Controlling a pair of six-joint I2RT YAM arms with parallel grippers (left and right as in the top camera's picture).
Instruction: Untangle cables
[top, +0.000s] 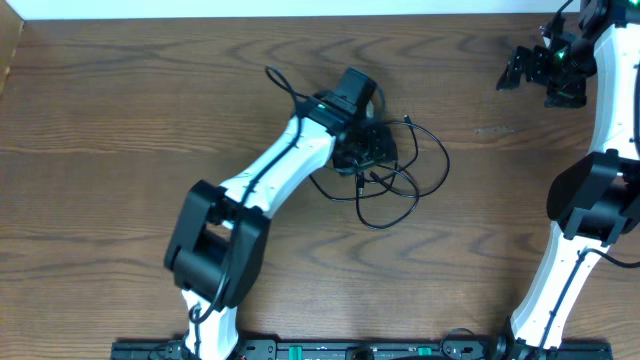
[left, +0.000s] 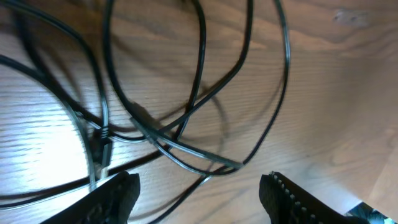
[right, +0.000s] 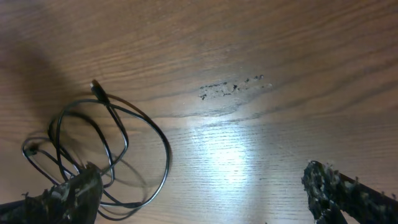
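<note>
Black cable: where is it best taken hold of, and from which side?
Probably the outer loop of the cable, right of the left hand: a single strand lying flat, clear of the crossings. Come straight down, fingers across the strand.

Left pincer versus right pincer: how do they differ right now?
Place: the left pincer hangs low, right over the black cable tangle in the middle of the table. The right pincer sits toward the table's far right edge, away from the tangle.
Gap: the right pincer's fingers stand wider apart than the left pincer's.
Shared: both are open, and neither visibly grips a cable.
</note>
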